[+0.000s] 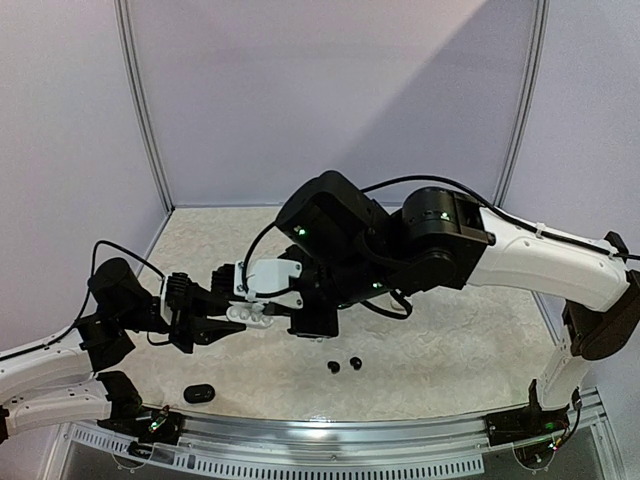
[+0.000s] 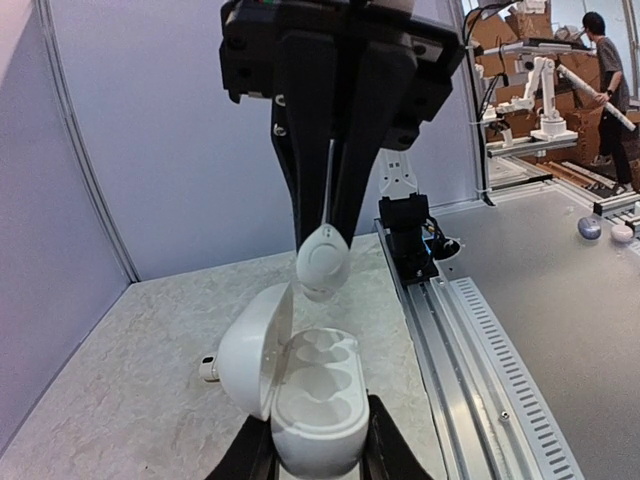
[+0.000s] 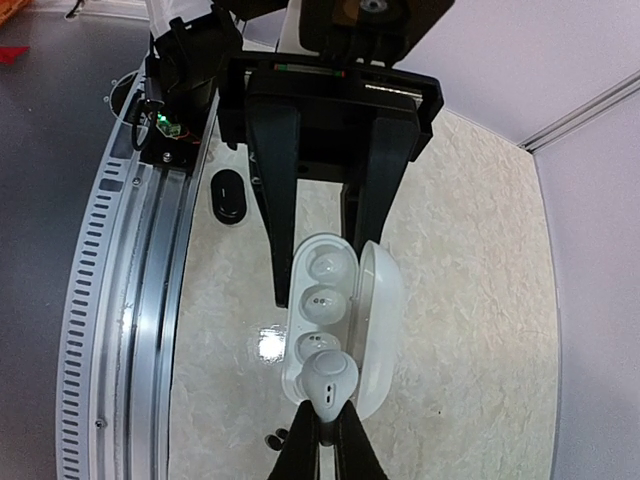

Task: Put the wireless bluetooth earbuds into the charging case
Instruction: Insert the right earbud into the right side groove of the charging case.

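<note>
A small glossy white earbud (image 2: pixel 323 262) hung just above the wells of an open white clamshell charging case (image 2: pixel 318 405), pinched in the right jaws. The left jaws clamped the case's base, holding it over the pale mottled desk (image 1: pixel 460 340). Every well in view looked empty, so nothing seemed seated yet. Two round black earbuds (image 1: pixel 333 366) lay on the desk, unplaced.
</note>
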You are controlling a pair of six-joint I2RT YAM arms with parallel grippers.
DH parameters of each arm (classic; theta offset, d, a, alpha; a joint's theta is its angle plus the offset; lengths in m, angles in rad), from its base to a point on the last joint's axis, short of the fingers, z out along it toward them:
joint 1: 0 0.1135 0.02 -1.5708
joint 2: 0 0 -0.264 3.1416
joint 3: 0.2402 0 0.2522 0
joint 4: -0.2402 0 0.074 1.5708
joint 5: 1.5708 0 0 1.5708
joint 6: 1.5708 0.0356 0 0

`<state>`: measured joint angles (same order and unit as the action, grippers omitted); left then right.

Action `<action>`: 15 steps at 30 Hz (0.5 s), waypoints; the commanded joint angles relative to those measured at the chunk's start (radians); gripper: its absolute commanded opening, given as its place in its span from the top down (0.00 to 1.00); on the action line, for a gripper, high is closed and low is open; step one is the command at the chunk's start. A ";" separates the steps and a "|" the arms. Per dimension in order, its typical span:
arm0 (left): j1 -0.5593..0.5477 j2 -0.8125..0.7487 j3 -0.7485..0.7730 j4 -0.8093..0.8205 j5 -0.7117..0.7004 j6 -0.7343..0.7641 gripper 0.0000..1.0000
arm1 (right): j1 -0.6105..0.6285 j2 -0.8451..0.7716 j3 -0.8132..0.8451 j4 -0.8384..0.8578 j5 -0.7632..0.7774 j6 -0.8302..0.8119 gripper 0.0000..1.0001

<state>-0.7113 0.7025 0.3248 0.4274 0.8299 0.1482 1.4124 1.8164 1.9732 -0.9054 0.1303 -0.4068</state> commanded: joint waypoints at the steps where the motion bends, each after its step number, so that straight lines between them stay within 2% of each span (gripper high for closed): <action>1: -0.013 -0.002 0.029 -0.027 0.002 0.002 1.00 | 0.010 0.028 0.038 -0.037 0.029 -0.055 1.00; 15: -0.017 -0.004 0.029 -0.029 -0.027 0.003 1.00 | 0.009 0.089 0.074 -0.079 0.012 -0.043 1.00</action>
<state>-0.7116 0.7029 0.3286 0.4091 0.8146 0.1490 1.4139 1.8771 2.0197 -0.9596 0.1398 -0.4507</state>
